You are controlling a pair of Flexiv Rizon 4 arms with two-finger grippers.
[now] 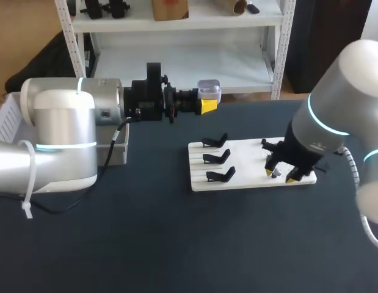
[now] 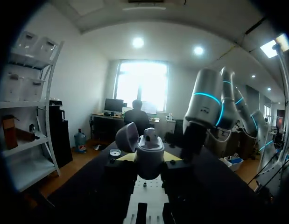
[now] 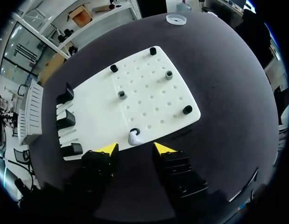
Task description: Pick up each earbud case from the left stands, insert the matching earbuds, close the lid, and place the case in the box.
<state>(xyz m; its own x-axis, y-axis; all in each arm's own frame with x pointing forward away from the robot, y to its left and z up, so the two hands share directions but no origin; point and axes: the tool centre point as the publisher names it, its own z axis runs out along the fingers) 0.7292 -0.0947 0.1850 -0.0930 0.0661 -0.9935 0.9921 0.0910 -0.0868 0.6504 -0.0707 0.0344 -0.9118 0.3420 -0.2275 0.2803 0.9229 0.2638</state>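
Note:
My left gripper (image 1: 207, 101) is raised above the table's far side, shut on a grey earbud case (image 1: 209, 90). In the left wrist view the earbud case (image 2: 149, 150) stands upright between the fingers of the left gripper (image 2: 149, 159), its lid tipped open. The white board (image 1: 250, 160) carries three black stands (image 1: 217, 157) on its left part, all empty. My right gripper (image 3: 135, 149) hangs open over the board's near edge. A white earbud (image 3: 133, 137) sits in a black holder just ahead of the gap between its yellow tips, untouched.
Several small black and grey holders (image 3: 168, 74) dot the white board (image 3: 149, 93). A white round disc (image 3: 176, 19) lies on the dark table beyond it. A grey box (image 1: 118, 148) and a white basket (image 1: 7, 116) stand at the table's left.

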